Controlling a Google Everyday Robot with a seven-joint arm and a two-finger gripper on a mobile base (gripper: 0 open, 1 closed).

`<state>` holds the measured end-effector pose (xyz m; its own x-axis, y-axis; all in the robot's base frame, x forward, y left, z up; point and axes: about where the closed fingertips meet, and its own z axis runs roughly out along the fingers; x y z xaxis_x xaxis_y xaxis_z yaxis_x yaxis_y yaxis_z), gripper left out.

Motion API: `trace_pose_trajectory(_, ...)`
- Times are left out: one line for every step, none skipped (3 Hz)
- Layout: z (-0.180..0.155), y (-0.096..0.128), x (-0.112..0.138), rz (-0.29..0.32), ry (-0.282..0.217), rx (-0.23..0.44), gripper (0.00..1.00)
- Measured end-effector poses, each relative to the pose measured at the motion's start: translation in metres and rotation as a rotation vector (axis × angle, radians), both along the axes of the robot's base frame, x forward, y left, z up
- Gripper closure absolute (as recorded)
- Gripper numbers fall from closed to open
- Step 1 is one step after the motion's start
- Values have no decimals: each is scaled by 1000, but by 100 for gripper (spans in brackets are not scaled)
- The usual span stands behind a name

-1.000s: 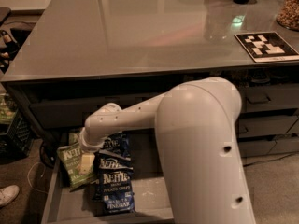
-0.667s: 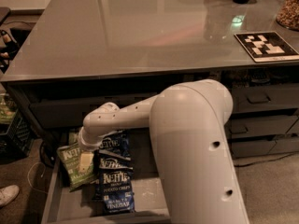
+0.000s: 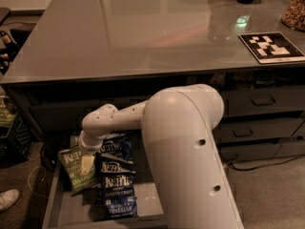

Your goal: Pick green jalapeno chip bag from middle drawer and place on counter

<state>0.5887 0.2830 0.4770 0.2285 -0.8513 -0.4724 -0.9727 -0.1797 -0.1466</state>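
Green, blue and grey
The pale cream gripper [image 3: 87, 164] hangs over the green jalapeno chip bag [image 3: 70, 165], white-lettered, beside dark blue Kettle bags [image 3: 117, 185] in the grey middle drawer [image 3: 51, 208]; glossy grey counter [image 3: 143, 32], black-and-white checkered marker [image 3: 270, 46].

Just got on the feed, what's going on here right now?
The robot's arm reaches down into the open middle drawer, with the gripper right at the green jalapeno chip bag on the picture's left side of the drawer. Dark blue Kettle bags lie beside it. The bag lies in the drawer and is not yet on the counter.
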Motion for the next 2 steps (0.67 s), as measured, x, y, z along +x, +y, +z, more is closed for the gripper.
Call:
trace_pose_trajectory(-14, 0, 5, 9, 19, -36, 7)
trace_pose_trajectory(-29, -4, 6, 21, 40, -75, 6)
